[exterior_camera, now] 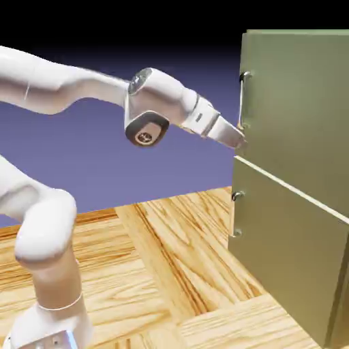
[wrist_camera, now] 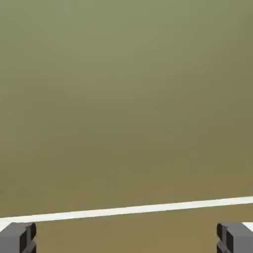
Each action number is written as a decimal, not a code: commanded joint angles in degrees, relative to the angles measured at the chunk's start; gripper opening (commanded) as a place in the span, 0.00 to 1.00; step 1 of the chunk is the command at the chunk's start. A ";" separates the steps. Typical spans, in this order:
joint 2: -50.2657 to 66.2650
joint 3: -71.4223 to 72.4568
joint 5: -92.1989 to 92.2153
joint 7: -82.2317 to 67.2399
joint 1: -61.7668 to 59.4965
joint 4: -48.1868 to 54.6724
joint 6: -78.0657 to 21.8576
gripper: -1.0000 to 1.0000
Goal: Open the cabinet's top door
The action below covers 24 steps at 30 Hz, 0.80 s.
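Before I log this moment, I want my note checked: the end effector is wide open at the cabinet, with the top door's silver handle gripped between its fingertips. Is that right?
Not quite: the handle isn't gripped. The hand view shows only olive panel and a pale strip beyond the parted fingertips, with no handle between them. The end effector is indeed wide open at the cabinet.

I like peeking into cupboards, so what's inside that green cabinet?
Nothing inside shows: the closed top door and the lower door cover it. Only their outer faces and silver handles can be seen.
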 commanded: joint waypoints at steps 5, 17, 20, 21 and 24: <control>-2.92 5.49 12.46 -7.49 -5.31 2.37 -1.03 0.50; -9.91 18.67 42.37 -25.45 -18.06 8.06 -3.51 0.50; -11.66 21.97 49.85 -29.94 -21.24 9.48 -4.13 0.50; -12.24 23.07 52.34 -31.44 -22.31 9.95 -4.33 0.50; -13.99 26.36 59.82 -35.93 -25.49 11.38 -4.95 0.50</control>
